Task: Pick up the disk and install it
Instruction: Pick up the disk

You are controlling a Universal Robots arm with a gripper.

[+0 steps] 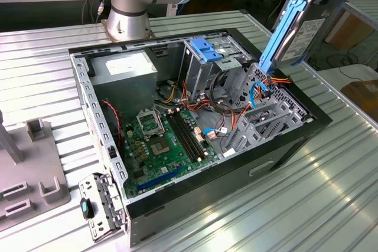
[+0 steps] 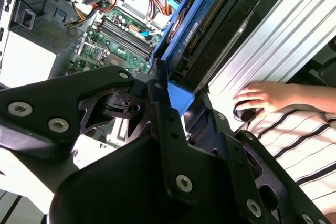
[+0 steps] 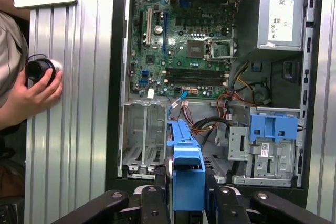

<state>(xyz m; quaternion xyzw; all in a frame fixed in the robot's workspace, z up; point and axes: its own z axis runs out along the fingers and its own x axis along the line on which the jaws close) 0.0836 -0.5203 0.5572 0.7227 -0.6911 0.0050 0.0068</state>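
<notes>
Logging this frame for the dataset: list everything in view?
disk: 1, dark grey with white label and bright blue rail, held tilted above the case at the exterior view's right
computer case: 1, black, open, on the table
motherboard: 1, green, case floor
power supply: 1, grey, case corner near the arm base
drive cage: 1, bare metal, below the disk
latch piece: 1, light blue, on the metal bay beside the power supply
table: 1, ribbed silver, under everything
fixture: 1, grey, at the exterior view's left
black knob: 1, on the table beside the case
person's hand: 1, on the knob
arm base: 1, silver, behind the case
gripper: 1, black, shut on the disk
</notes>
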